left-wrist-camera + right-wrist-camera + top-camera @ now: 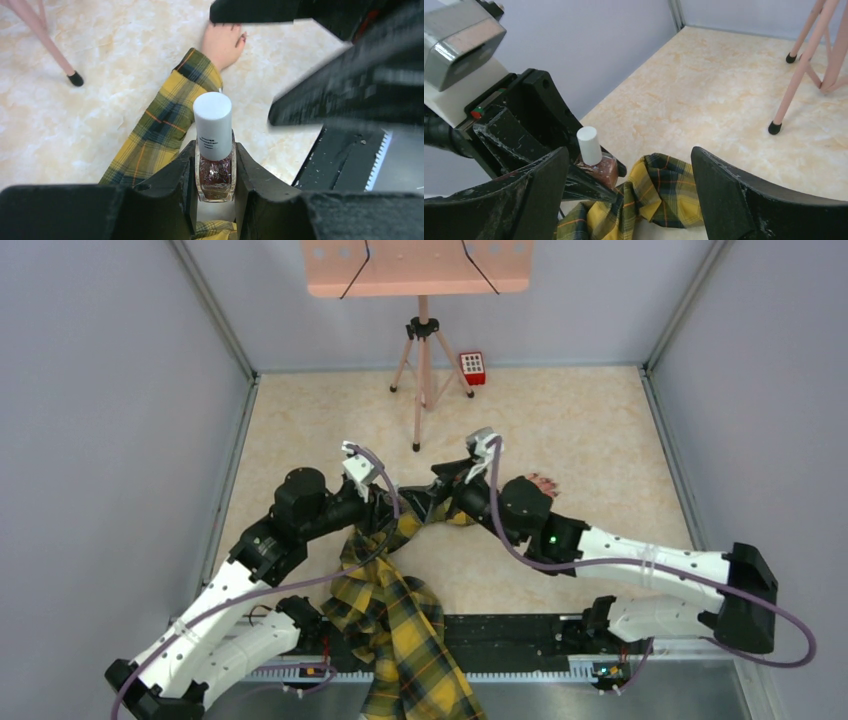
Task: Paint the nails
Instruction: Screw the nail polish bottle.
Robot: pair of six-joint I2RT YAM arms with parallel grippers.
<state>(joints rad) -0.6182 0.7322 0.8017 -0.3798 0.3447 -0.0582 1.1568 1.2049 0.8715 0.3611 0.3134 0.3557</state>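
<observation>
Nails (243,36) on mannequin hand (222,46) pointing rightward, left gripper (216,156) pinching upright polish bottle (213,125), right gripper (630,156) spread.

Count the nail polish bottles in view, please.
1. The nail polish bottle stands clamped in the left gripper, by the plaid sleeve; the arms may hide others.

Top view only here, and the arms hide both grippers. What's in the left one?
Observer: The left gripper is shut on a polish bottle, held upright.
Operator: Cap off yet?
Observer: No, the white cap is on.
Operator: And the other arm?
Observer: The right gripper is open. The cap shows between its fingers, with no contact that I can see.
</observation>
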